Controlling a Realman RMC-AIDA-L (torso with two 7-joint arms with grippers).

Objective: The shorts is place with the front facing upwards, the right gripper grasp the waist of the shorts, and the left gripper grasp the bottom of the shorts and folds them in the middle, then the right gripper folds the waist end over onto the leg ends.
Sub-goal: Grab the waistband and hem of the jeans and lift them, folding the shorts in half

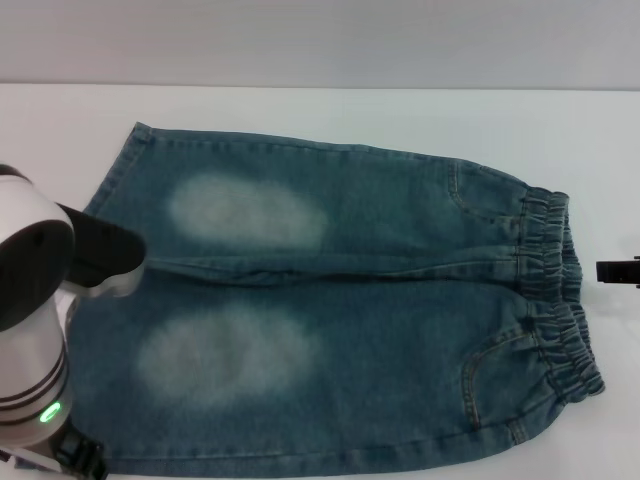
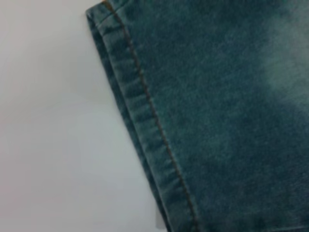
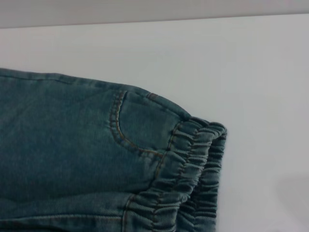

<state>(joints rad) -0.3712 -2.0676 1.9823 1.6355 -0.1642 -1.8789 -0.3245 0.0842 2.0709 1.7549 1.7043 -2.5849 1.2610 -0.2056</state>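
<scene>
The shorts [image 1: 340,300] lie flat and front up on the white table, legs to the left. The ruffled waist [image 1: 555,290] is at the right, and the right wrist view shows one corner of the waist [image 3: 193,169] beside a tan-stitched pocket [image 3: 120,130]. The far leg's bottom hem [image 1: 115,180] shows at the left; the near leg's hem is partly behind my left arm. My left gripper [image 1: 100,250] hovers over the leg ends, and its wrist view looks at a stitched hem [image 2: 145,121]. My right gripper [image 1: 618,270] is a black tip just right of the waist, apart from it.
The white table [image 1: 300,110] reaches past the shorts at the back and on the right. My left arm, white-silver with a green ring light [image 1: 48,412], fills the near left corner. The table's far edge meets a grey wall.
</scene>
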